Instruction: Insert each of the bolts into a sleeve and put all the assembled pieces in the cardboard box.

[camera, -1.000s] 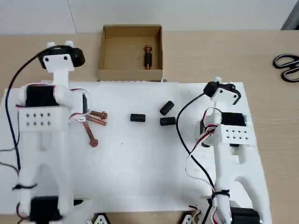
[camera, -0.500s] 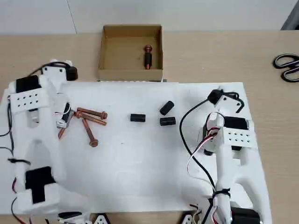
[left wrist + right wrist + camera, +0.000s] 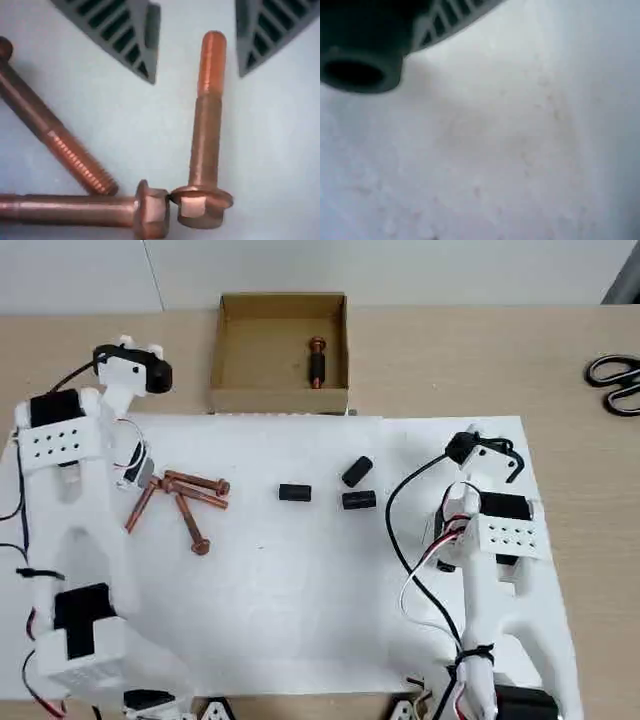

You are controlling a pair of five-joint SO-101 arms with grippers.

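At the left end of the white board (image 3: pixel 300 620), the left gripper (image 3: pixel 196 72) sits over the loose bolts (image 3: pixel 185 502), with its jaws spread wide and nothing pinched. In the left wrist view one bolt (image 3: pixel 207 125) has its threaded tip in the gap between the two jaw tips, closer to one tip than the other. Its shank runs straight out away from the gripper, with the head at the far end, so the long axis lies along the gripper's reach and not across the gap. The head touches the head of a second bolt (image 3: pixel 75 210) lying crosswise. A third bolt (image 3: pixel 50 130) slants in just beside, its thread end near the second bolt's shank.

Judgement: closing here would catch only the thread tip. The jaws need to get further along the shank, and the touching head may get dragged along.

In the high view there are four bolts in a loose fan beside the left arm (image 3: pixel 60 440). The targeted one is probably the slanted bolt (image 3: pixel 140 506) at the fan's left edge, though that is not certain. Three sleeves (image 3: pixel 294 493) (image 3: pixel 357 471) (image 3: pixel 358 500) lie mid-board, apart from the bolts, and two of them are nearer the right arm (image 3: pixel 495 530). The right gripper (image 3: pixel 365 55) is low over bare board, and I cannot tell whether it is open or closed. The cardboard box (image 3: pixel 228 350) beyond the board's far edge holds one assembled piece (image 3: pixel 317 362). The left arm is nearer the bolts, and the right arm is nearer the sleeves.
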